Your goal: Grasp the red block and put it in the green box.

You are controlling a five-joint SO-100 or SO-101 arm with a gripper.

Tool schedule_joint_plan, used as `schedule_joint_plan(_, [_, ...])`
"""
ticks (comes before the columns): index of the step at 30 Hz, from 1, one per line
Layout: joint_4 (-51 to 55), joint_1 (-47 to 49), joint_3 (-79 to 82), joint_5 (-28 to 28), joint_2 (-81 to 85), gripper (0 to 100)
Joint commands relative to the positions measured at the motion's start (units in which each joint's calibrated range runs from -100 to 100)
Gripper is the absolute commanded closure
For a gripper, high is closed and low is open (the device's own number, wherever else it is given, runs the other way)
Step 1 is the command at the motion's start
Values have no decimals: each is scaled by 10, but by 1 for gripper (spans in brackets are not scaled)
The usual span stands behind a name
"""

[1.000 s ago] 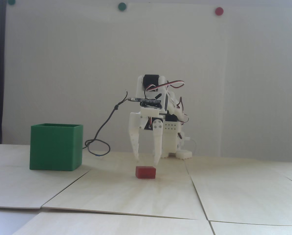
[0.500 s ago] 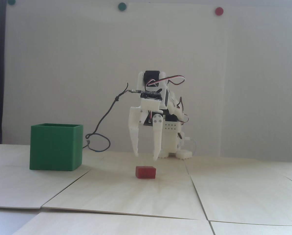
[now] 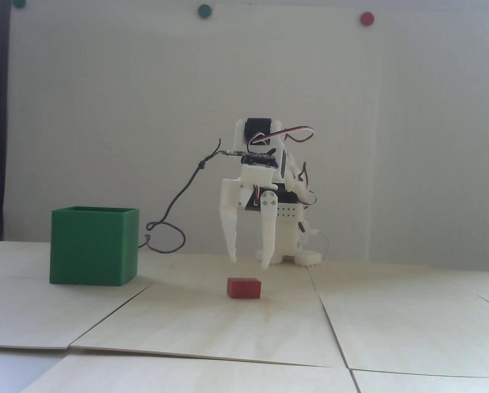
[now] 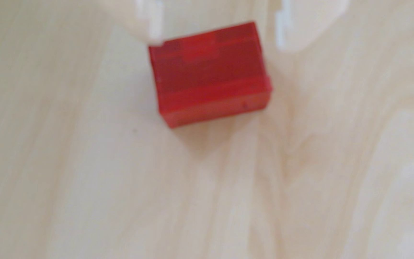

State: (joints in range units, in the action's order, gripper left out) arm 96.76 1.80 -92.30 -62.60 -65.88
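Note:
The red block (image 3: pixel 244 288) lies flat on the pale wooden table, in the middle of the fixed view. My white gripper (image 3: pixel 248 264) hangs just above and slightly behind it, open, with nothing between its fingers. In the wrist view the block (image 4: pixel 209 74) fills the upper middle and is blurred. Both white fingertips (image 4: pixel 155 30) come in from the top edge, one over the block's upper left corner and one just right of it; the gripper (image 4: pixel 218 46) stands over the block's far edge. The green box (image 3: pixel 93 245) stands upright at the left, apart from the block.
A dark cable (image 3: pixel 175 229) droops from my wrist to the table between the box and the arm. My white base (image 3: pixel 297 249) sits behind the block. Seams between plywood sheets (image 3: pixel 326 311) cross the table. Round coloured dots (image 3: pixel 367 18) are pinned high on the wall.
My gripper has risen off the block and shifted slightly right in the fixed view. Its fingertips were level with the block's top and now hang higher. The block has not moved.

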Motion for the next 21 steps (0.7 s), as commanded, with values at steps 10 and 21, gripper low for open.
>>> schedule_joint_plan(10, [-41, 8, -44, 1, 38, 84])
schedule_joint_plan(21, [-64, 3, -44, -2, 17, 84])
